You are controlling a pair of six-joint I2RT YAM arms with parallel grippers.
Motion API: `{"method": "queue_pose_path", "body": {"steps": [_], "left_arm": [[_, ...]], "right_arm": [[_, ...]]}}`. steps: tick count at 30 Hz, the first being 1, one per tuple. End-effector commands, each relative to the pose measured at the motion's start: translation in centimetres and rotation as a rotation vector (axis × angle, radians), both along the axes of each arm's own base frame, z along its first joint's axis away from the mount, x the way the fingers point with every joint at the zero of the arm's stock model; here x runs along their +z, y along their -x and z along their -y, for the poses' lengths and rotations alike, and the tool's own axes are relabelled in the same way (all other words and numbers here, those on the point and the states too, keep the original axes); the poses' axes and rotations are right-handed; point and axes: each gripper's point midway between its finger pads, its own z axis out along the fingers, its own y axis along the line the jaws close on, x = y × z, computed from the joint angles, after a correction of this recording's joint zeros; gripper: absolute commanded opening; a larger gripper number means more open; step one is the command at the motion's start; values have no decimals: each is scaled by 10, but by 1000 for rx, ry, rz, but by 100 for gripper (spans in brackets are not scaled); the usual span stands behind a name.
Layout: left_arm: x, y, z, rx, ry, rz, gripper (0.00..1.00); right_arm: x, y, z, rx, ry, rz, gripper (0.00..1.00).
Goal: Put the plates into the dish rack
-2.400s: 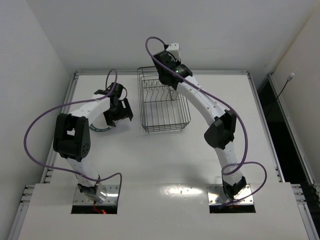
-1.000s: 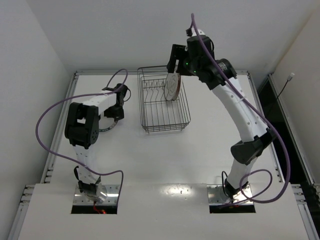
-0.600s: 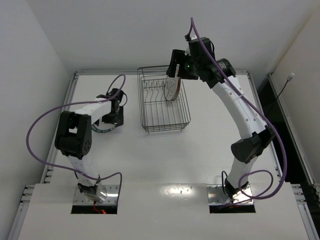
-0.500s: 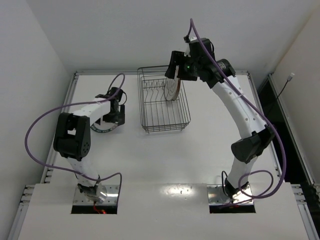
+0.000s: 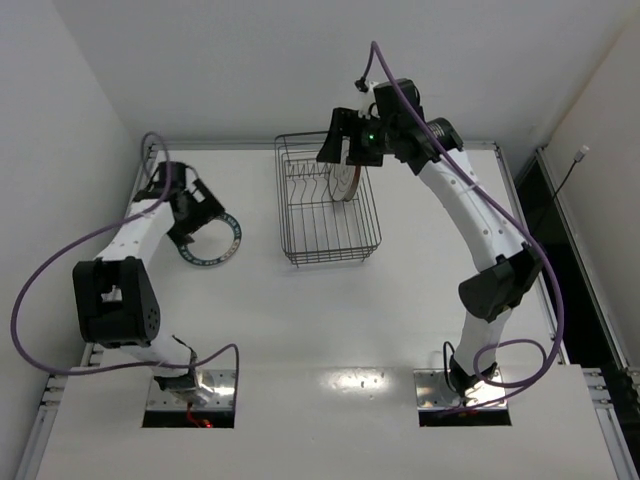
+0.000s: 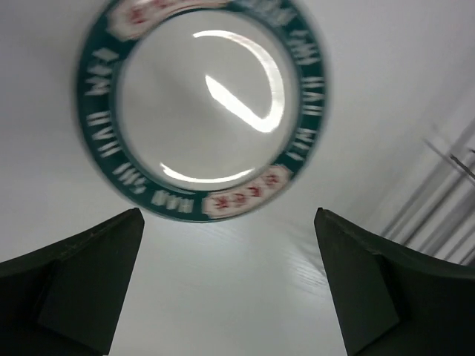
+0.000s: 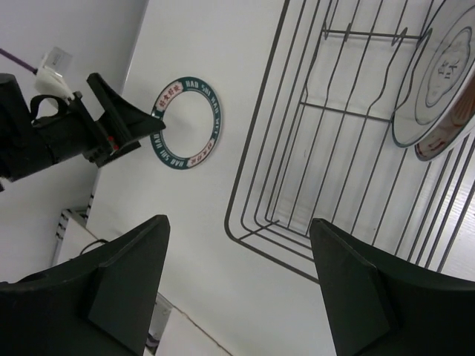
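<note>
Left claw (image 6: 228, 230) gapes wide beside the teal-banded plate (image 6: 200, 141), flat on the bench (image 5: 300, 320) at nine o'clock from the dish rack (image 5: 330, 250). Right claw (image 7: 239, 222) hangs open, empty, above two racked plates (image 7: 438, 81); one remains.

Teal-banded plate (image 5: 211, 241) flat on open table (image 5: 300, 310); dish rack (image 5: 330, 230) wall to right; upright plates (image 5: 346, 180) fill rack's far right.
</note>
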Motion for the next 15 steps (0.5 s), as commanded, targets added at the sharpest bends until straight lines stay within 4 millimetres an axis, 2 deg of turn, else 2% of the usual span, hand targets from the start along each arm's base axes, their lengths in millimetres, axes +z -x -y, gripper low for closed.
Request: {"method": "queue_pose_path", "body": {"steps": [1,2,3,4,5,6,8,9,12,13,14,15], "left_arm": [[-31,23,-4,155,269,-40,100],[-33,28,0,142,316,-33,100],[-49,42,2,163,354,-62,100],[-45,37,-6,170,378,3,100],[-45,38,-3,166,428,18,100],[-57,47,-1,169,458,5,100],[-47,38,-10,154,493,120,100],[-55,44,-9,163,522,116,100],[-55,39,-28,209,533,214,100],[-59,40,-36,242,535,261,100],[-67,47,-36,271,551,240,100],[-61,39,-37,257,552,303,100]], "right_arm": [[10,8,-4,51,-28,28,74],[10,9,-5,59,-32,26,74],[10,9,-5,59,-32,26,75],[8,11,-3,64,-20,19,75],[8,12,-4,72,-25,17,75],[5,12,1,68,-14,10,75],[7,13,1,72,-8,14,76],[5,16,1,80,-8,1,76],[2,20,3,99,13,-18,76],[5,17,6,90,11,-15,76],[8,18,7,97,18,-6,76],[6,14,10,88,21,-13,76]]}}
